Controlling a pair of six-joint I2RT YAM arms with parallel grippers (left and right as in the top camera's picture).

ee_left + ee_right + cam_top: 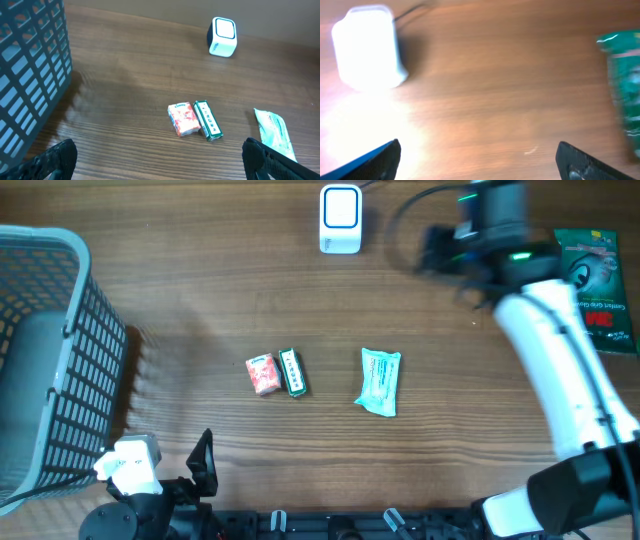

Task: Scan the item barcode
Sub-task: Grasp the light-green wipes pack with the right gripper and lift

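Right wrist view: right hand point(477, 161) spread fully open, nothing between the fingers, over bare table point(485, 100). White scanner point(367, 47) to its left. Dark green packet point(625, 85) to its right, lying flat at the far right of the table. Left hand point(160, 162) also wide open and empty, high at the near edge. Ahead of it a red box point(183, 119) sits just beside a slim green box point(208, 120), with a pale teal packet point(274, 132) near them. Mesh basket point(30, 75) at far left.
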